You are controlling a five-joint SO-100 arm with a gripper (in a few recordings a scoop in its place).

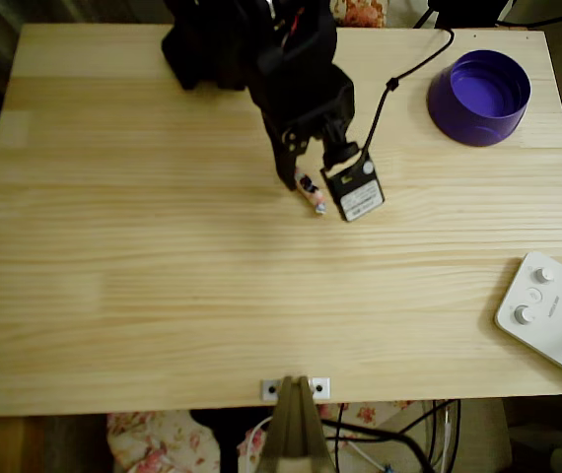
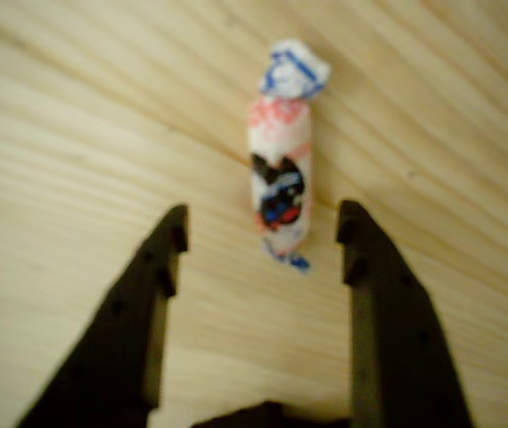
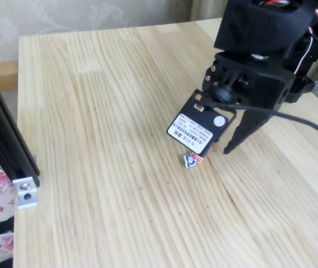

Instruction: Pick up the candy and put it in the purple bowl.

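In the fixed view, the camera box on the arm hides most of the candy (image 3: pixel 191 160), so you see just one twisted end. In the wrist view your gripper (image 2: pixel 263 234) is partly open, with the candy (image 2: pixel 279 190) on the table between its tips, untouched. The purple bowl (image 1: pixel 479 97) sits far right in the overhead view, with nothing inside.

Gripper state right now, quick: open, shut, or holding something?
Gripper: open, holding nothing; its fingers straddle the near end of the candy, which lies on the table.
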